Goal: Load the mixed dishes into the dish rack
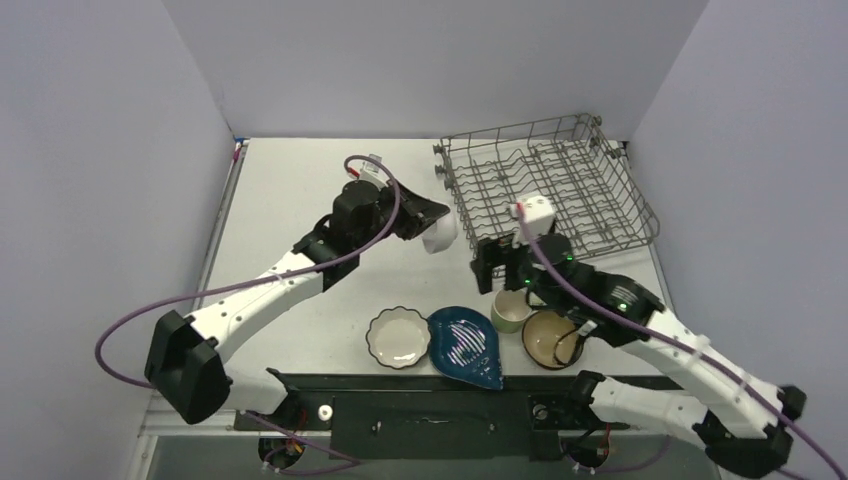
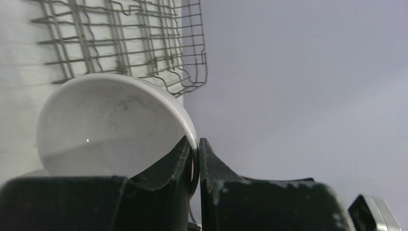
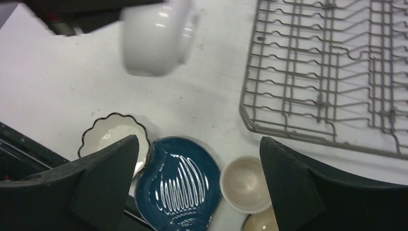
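My left gripper point(image 1: 428, 217) point(image 2: 196, 144) is shut on the rim of the small white bowl point(image 1: 440, 233) point(image 2: 110, 125) point(image 3: 156, 36), which hangs tilted above the table just left of the dish rack point(image 1: 600, 190) point(image 2: 120, 38) point(image 3: 327, 67). The rack holds no dishes. My right gripper point(image 1: 506, 273) point(image 3: 198, 140) is open and empty, hovering over the pale green mug point(image 1: 510, 312) point(image 3: 245, 183). Along the near edge sit the white scalloped plate point(image 1: 398, 337) point(image 3: 113, 130), the dark blue leaf-shaped dish point(image 1: 468, 345) point(image 3: 180, 180) and the brown bowl point(image 1: 550, 338) point(image 3: 262, 224).
A black strip point(image 1: 420, 385) runs along the table's near edge, just under the row of dishes. Grey walls close in on the left, back and right. A purple cable point(image 1: 130, 320) loops off the left arm.
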`<state>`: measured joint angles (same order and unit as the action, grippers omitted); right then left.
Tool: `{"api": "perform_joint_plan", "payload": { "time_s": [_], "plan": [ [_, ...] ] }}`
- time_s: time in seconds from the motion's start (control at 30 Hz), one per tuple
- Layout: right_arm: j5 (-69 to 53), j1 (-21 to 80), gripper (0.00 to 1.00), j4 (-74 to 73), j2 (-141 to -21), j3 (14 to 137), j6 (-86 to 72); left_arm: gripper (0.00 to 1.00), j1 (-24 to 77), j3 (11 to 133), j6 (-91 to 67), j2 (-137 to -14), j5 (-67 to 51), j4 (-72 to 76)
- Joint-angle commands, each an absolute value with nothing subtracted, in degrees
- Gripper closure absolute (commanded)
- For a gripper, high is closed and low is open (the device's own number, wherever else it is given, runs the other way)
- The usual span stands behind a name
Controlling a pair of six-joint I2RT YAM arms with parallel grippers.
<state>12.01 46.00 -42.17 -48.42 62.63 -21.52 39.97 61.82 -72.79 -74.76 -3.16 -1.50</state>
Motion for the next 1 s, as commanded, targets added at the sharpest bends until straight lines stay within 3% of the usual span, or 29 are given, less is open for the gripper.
{"api": "perform_joint_plan", "payload": {
  "time_s": [0.0, 0.27, 0.77, 0.97],
  "plan": [
    [30.84, 58.24, 0.07, -31.22, -56.8, 66.44, -19.54, 1.0, 40.62, 65.16, -82.86, -79.57, -11.77, 17.23],
    [24.43, 49.51, 0.09, -22.13, -57.74, 64.5, -18.84, 1.0, 40.89, 66.97, -93.29, -87.59, -15.49, 29.72],
    [25.81, 47.55, 0.15, -21.4, -62.53, 68.22, -13.9, 1.0, 41.18, 69.71, -97.63, -88.5, -13.34, 27.39],
    [29.23, 47.54, 0.23, -21.65, -64.61, 69.87, -12.32, 1.0, 41.29, 72.39, -96.53, -88.68, -12.13, 23.13]
  ]
}}
